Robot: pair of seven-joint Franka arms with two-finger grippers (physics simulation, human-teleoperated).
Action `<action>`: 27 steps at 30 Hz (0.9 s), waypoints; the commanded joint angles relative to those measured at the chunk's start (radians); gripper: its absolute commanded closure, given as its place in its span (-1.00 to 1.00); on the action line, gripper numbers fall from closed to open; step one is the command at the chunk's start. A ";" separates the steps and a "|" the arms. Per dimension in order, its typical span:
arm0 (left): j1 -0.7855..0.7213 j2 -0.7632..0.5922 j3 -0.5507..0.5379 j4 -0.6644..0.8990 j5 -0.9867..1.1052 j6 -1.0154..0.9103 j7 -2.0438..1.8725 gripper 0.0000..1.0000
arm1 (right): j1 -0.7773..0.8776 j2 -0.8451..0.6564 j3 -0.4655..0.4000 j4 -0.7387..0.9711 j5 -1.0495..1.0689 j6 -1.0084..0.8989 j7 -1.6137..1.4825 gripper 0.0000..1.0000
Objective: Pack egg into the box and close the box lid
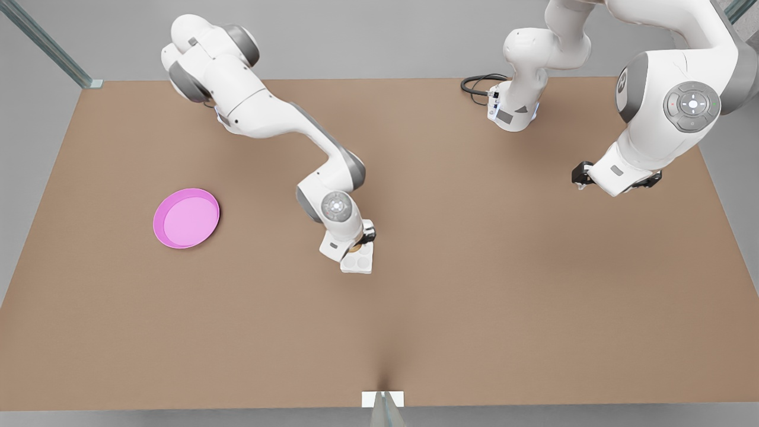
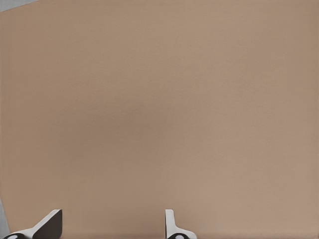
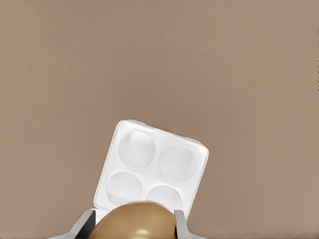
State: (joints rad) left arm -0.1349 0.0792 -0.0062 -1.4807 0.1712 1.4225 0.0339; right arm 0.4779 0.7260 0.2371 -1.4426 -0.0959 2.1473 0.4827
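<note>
A wide brown table (image 1: pixel 474 296) carries a round pink dish (image 1: pixel 186 217) at the front view's left. Near the middle lies the small white square plastic carton (image 3: pixel 152 167), its 4 round wells bare. Just above it, the tiny tan-brown rounded egg (image 3: pixel 133 220) is clamped by the right gripper (image 3: pixel 133 224). The left gripper (image 2: pixel 112 229) is held wide apart over bare table, clasping nothing.

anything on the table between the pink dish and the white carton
Nothing: in the front view the table is bare between the pink dish and the carton.
</note>
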 commanded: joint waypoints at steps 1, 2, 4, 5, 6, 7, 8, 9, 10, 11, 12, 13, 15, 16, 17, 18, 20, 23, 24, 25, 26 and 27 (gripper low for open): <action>0.000 -0.001 0.000 0.000 0.001 -0.001 0.000 -1.00 | 0.007 0.007 -0.005 0.002 -0.011 0.005 0.338 -0.09; 0.000 0.001 0.000 0.000 0.001 -0.001 0.000 -1.00 | 0.016 0.009 -0.009 0.004 -0.013 0.005 0.336 -0.42; 0.000 0.002 0.000 0.000 0.001 -0.001 0.000 -1.00 | 0.018 0.009 -0.015 0.007 -0.011 0.005 0.332 -1.00; 0.000 0.002 0.000 0.000 0.001 -0.001 0.000 -1.00 | 0.018 0.009 -0.015 0.008 -0.011 0.005 0.330 -1.00; 0.000 0.002 0.000 0.000 0.001 -0.001 0.000 -1.00 | 0.018 0.009 -0.015 0.008 -0.013 0.005 0.330 -1.00; 0.000 0.002 0.000 0.000 0.001 -0.001 0.000 -1.00 | 0.019 0.006 -0.015 0.010 -0.018 0.006 0.339 -1.00; 0.000 0.002 0.000 0.002 0.001 -0.001 0.000 -1.00 | 0.016 0.000 -0.013 0.018 -0.024 0.009 0.333 -1.00; 0.000 0.002 0.000 0.000 0.001 -0.001 0.000 -1.00 | 0.007 -0.003 -0.013 0.031 -0.039 0.009 0.303 -1.00; 0.000 0.002 0.000 0.000 0.001 -0.001 0.000 -1.00 | -0.038 -0.077 -0.007 0.080 -0.041 -0.038 0.186 -1.00; 0.000 0.002 0.000 0.000 0.001 -0.001 0.000 -1.00 | -0.071 -0.220 -0.044 0.080 -0.034 -0.245 0.060 -1.00; 0.000 0.002 0.000 0.000 0.001 -0.001 0.000 -1.00 | -0.248 -0.310 -0.059 0.081 0.019 -0.428 -0.188 -1.00; -0.002 0.045 -0.001 0.000 0.001 -0.043 0.001 -1.00 | -0.446 -0.381 -0.074 0.070 0.027 -0.517 -0.441 -1.00; -0.054 0.174 -0.001 0.000 -0.009 -0.207 -0.006 0.57 | -0.548 -0.520 -0.121 -0.078 0.038 -0.555 -0.524 -1.00; -0.201 0.206 -0.001 0.000 -0.009 -0.278 -0.094 0.57 | -0.571 -0.513 -0.121 -0.035 0.050 -0.555 -0.524 -1.00; -0.376 0.260 -0.003 0.003 -0.039 -0.281 -0.264 0.57 | -0.571 -0.513 -0.122 -0.030 0.048 -0.555 -0.521 -1.00; -0.456 0.284 -0.003 0.008 -0.223 -0.231 -0.505 0.57 | -0.568 -0.514 -0.121 -0.028 0.047 -0.561 -0.443 -1.00; -0.603 0.373 -0.003 0.008 -0.372 0.021 -0.865 0.57 | -0.594 -0.514 -0.121 -0.025 0.036 -0.587 -0.444 -1.00; -0.710 0.471 -0.003 0.010 -0.470 0.411 -1.229 0.57 | -0.611 -0.507 -0.121 0.027 0.048 -0.587 -0.451 -1.00; -0.733 0.501 -0.003 0.010 -0.478 0.472 -1.229 0.57 | -0.613 -0.507 -0.121 0.027 0.050 -0.587 -0.451 -1.00; -0.749 0.528 -0.003 0.010 -0.478 0.524 -1.235 0.57 | -0.613 -0.507 -0.121 0.027 0.048 -0.587 -0.449 -1.00; -0.756 0.550 -0.003 0.010 -0.480 0.566 -1.241 0.57 | -0.613 -0.507 -0.121 0.027 0.050 -0.587 -0.449 -1.00; -0.758 0.568 -0.003 0.010 -0.498 0.595 -1.241 0.57 | -0.613 -0.507 -0.121 0.027 0.050 -0.589 -0.449 -1.00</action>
State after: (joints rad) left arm -0.8875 0.6331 -0.0094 -1.4716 -0.2703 1.7377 -0.4498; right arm -0.1359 0.2205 0.1163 -1.4168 -0.0496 1.6022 0.2641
